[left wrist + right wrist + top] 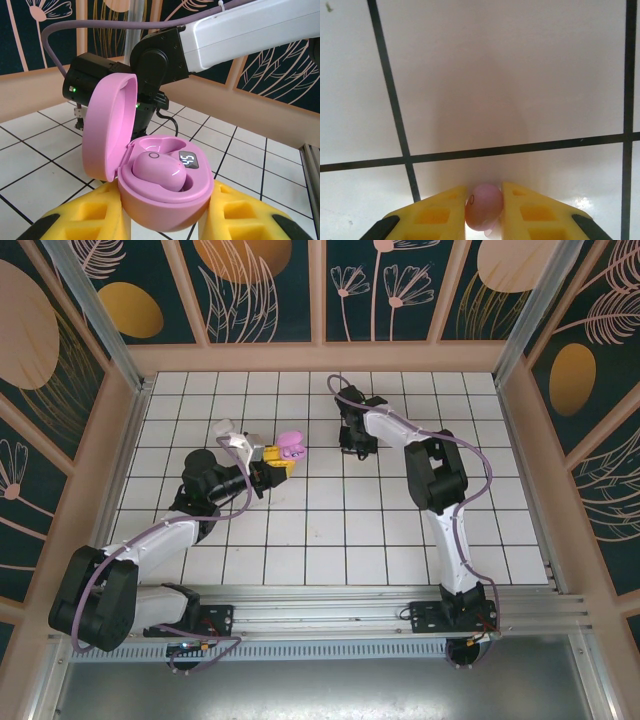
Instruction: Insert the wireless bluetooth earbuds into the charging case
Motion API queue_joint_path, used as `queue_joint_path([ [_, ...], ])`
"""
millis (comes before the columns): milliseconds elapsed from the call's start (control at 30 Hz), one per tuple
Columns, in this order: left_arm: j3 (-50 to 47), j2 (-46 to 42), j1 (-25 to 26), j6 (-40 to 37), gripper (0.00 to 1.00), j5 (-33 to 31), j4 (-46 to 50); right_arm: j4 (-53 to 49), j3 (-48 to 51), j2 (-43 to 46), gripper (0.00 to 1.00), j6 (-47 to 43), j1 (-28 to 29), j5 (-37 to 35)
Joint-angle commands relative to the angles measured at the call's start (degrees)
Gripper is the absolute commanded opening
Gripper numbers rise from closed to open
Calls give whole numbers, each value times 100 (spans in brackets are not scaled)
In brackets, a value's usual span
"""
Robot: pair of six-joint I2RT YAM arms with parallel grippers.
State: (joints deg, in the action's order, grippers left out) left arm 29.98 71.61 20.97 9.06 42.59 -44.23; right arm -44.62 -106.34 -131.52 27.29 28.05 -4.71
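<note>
One pink earbud [157, 170] in open case [150, 212], left jaws gripping case, right jaws pinching second earbud [484, 205]

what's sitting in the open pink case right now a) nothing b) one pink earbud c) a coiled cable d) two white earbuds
B: the left wrist view shows a single pink earbud seated in the open case.

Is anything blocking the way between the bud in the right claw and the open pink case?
Nothing visible does. The pink earbud sits between the fingers of the right gripper; bare tiles lie between it and the charging case held by the left gripper. Its lid is open, one socket looks free.
</note>
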Motion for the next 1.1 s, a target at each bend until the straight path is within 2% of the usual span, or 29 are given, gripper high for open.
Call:
queue_joint_path([
  [0,25,-102,-32,-45,16,61,2,-63,71,617,21,-70,88,5],
  [300,30,-113,-31,30,17,118,-89,373,931,2188,20,-130,297,427],
  [467,0,-117,-32,88,16,160,-276,1003,1689,3398,20,-426,722,1072],
  [667,26,-141,-30,70,16,235,-280,1622,2370,4459,18,-498,1212,1288],
  [867,22,-105,-27,224,17,330,-481,2092,2705,5060,18,-616,1524,1454],
  [1067,-30,25,-28,572,17,536,-973,2367,2761,5089,18,-793,1648,1934],
])
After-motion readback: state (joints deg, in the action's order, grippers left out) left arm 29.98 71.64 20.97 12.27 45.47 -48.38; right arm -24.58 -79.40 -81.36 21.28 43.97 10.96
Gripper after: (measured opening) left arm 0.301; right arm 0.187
